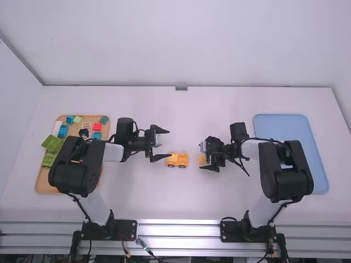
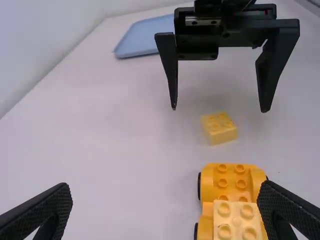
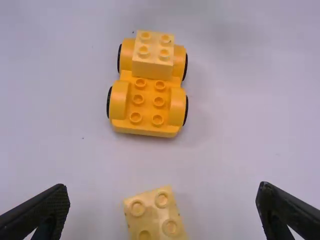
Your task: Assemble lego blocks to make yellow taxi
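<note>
i have both arms bent inward over the white counter [image 1: 192,200], left gripper [image 1: 166,144] and right gripper [image 1: 201,156] facing each other, fingers spread wide. the wheeled yellow base [image 1: 177,160], carrying a yellow block [image 3: 153,55], sits between them; a loose yellow block [image 3: 154,215] lies by my right gripper, partly cut off in the right wrist view. a pale wall [image 1: 192,44] stands behind.

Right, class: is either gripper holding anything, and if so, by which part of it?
Nothing is held. The left gripper and right gripper both stand open; the loose yellow block and the wheeled base rest on the table.
</note>
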Motion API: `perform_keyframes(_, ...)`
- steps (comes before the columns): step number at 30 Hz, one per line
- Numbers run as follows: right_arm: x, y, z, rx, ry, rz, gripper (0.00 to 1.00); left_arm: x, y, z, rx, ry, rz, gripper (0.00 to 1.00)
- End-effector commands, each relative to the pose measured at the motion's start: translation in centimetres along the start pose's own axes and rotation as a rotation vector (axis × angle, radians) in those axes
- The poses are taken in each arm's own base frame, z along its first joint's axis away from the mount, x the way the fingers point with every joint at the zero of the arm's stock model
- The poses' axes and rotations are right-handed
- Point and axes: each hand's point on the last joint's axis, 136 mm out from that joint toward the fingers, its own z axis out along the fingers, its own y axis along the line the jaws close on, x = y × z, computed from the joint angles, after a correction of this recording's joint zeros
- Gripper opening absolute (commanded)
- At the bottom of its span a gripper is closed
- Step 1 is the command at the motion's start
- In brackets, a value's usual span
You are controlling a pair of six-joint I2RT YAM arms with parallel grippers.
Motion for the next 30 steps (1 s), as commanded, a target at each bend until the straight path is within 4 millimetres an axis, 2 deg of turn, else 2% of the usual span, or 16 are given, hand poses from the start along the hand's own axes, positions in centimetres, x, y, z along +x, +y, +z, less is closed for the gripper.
perform_keyframes(1,1.3,0.1,0.5,-0.012,0.005,0.047,0.99,-0.3,-0.4,-0.1,0.016,-0.023,0.013,0.99)
perform_keyframes(5,2.0,-0.4,1.5,-0.056,-0.030,0.101,0.99,-0.4,-0.6,0.1,0.024,-0.025,0.008,0.99)
perform_keyframes(10,2.0,0.0,0.7,-0.158,-0.071,0.037,1.00,-0.5,-0.2,0.0,0.013,-0.028,-0.050,0.99)
perform_keyframes(13,2.3,0.3,0.9,-0.194,-0.060,0.014,0.91,-0.5,-0.2,0.0,0.014,-0.028,-0.047,0.99)
perform_keyframes(18,3.7,-0.2,1.9,-0.177,-0.041,0.091,0.67,-0.6,-0.5,0.2,0.025,-0.028,-0.054,0.99)
perform_keyframes(24,3.9,0.3,2.2,-0.196,-0.039,0.089,0.59,-0.6,-0.5,0.2,0.025,-0.028,-0.052,0.99)
perform_keyframes(28,3.9,0.3,2.2,-0.197,-0.039,0.094,0.50,-0.6,-0.5,0.2,0.026,-0.027,-0.054,0.99)
perform_keyframes(30,3.8,0.3,2.2,-0.197,-0.039,0.094,0.32,-0.6,-0.6,0.2,0.027,-0.028,-0.056,0.99)
